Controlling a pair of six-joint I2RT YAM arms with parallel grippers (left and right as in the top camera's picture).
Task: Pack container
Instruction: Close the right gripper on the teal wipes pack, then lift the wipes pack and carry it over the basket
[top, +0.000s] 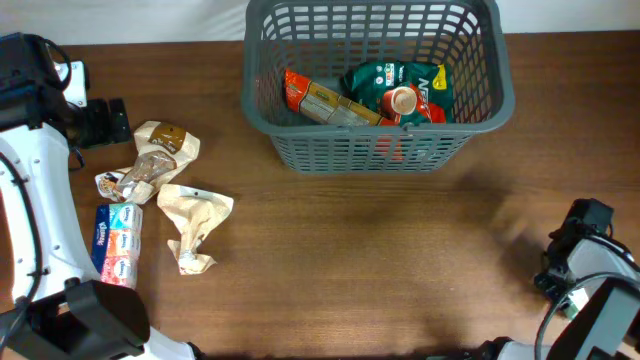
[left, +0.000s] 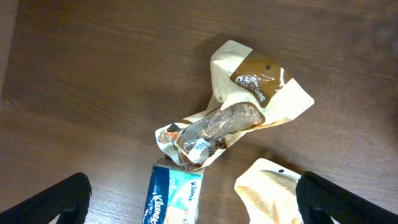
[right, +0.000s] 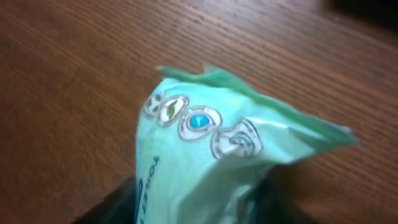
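Note:
The container (top: 375, 152), a dark grey slotted basket, stands at the back of the table. It holds an orange packet (top: 318, 100) and a green packet (top: 395, 82). My right gripper (top: 575, 290) is at the front right edge. In the right wrist view its dark fingers are around a light green packet (right: 205, 155), and my right gripper (right: 193, 208) is closing on it. My left gripper (top: 100, 122) hangs open at the far left, above a beige and brown snack bag (left: 255, 93). Its fingertips (left: 59, 202) stand wide apart with nothing between them.
Left of the basket lie the beige and brown bag (top: 160, 145), a crumpled cream bag (top: 195, 220) and a blue Kleenex pack (top: 118, 240). The Kleenex pack (left: 174, 196) and the cream bag (left: 267, 190) lie below my left gripper.

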